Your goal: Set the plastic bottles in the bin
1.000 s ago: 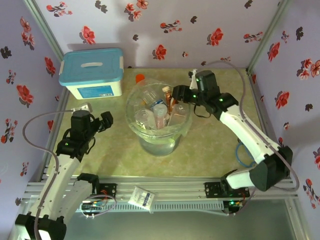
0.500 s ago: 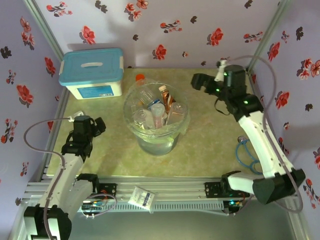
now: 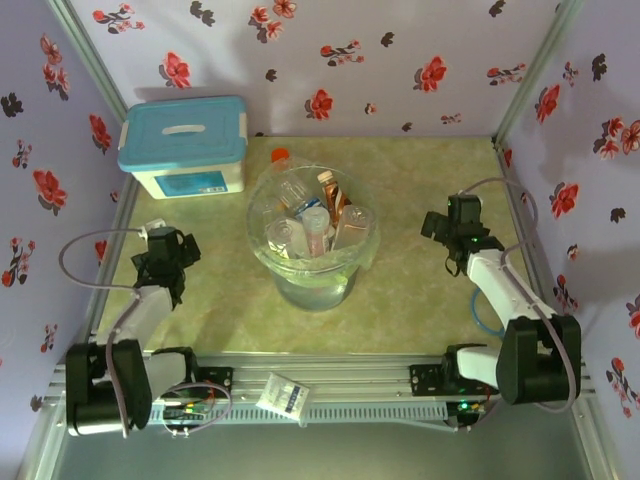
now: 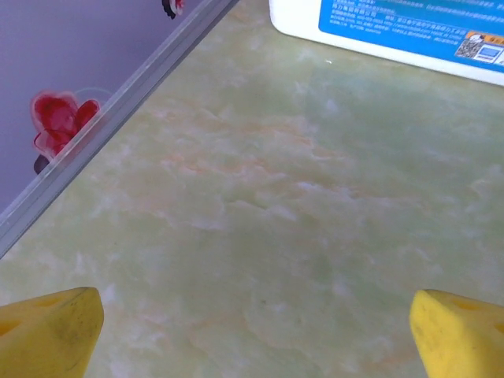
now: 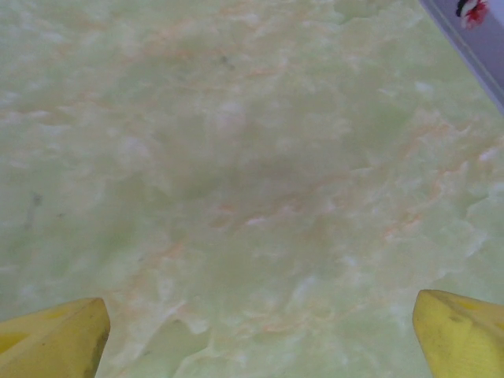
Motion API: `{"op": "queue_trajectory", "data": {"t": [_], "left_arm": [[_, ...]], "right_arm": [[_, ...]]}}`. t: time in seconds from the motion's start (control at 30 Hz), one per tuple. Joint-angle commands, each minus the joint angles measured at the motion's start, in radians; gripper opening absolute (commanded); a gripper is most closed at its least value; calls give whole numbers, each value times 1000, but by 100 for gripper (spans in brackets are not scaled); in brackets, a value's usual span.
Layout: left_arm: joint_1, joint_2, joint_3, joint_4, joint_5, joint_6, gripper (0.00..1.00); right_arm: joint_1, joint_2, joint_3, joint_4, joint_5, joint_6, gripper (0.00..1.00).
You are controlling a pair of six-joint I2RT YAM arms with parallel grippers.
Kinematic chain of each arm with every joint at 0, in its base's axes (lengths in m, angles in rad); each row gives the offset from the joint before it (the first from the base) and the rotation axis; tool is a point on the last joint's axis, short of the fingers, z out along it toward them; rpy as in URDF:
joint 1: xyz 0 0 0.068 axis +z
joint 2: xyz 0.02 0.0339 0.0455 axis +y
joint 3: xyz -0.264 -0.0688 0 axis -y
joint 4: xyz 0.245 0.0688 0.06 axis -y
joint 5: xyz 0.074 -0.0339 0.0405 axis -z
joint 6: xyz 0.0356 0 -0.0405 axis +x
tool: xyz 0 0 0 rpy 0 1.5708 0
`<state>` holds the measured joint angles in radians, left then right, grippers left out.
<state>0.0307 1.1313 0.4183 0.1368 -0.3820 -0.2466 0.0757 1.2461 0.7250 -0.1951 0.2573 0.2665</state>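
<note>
The bin stands mid-table with the plastic bottles piled inside. Just behind its rim is an orange-topped thing; I cannot tell if it's a bottle. My left gripper and right gripper hang low at the sides, jaws apart, empty. I'd check that piece, approaching high to spare the liner.

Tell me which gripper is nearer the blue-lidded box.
Left. The left gripper sits just in front of the box; the right gripper is across the table, beyond the bin.
</note>
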Motion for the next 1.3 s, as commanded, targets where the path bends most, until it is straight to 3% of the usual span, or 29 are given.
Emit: {"op": "queue_trajectory", "data": {"t": [0.0, 0.3, 0.47, 0.6, 0.7, 0.8, 0.87, 1.07, 1.13, 1.27], "left_arm": [[11, 46, -21, 195, -11, 79, 100], [12, 165, -26, 441, 57, 164, 100], [12, 222, 4, 483, 88, 187, 100], [11, 243, 32, 450, 109, 207, 100], [11, 228, 12, 474, 133, 208, 100], [12, 215, -6, 493, 155, 208, 100], [11, 227, 10, 473, 174, 242, 100], [12, 223, 8, 472, 209, 245, 100], [11, 222, -28, 549, 258, 197, 100], [4, 352, 18, 624, 319, 194, 100]], "right_arm": [[-11, 47, -36, 198, 116, -70, 99], [-14, 163, -245, 708, 141, -130, 99], [-14, 179, -285, 860, 123, -166, 99], [-15, 284, -312, 1028, 108, -177, 99], [-16, 268, -314, 1001, 92, -169, 99], [-26, 333, -362, 1167, 83, -171, 99], [-29, 306, -344, 1078, 83, -157, 99], [-36, 317, -349, 1108, 51, -159, 99], [-37, 314, -348, 1100, 51, -157, 99], [-36, 314, -351, 1105, 53, -159, 99]]}}
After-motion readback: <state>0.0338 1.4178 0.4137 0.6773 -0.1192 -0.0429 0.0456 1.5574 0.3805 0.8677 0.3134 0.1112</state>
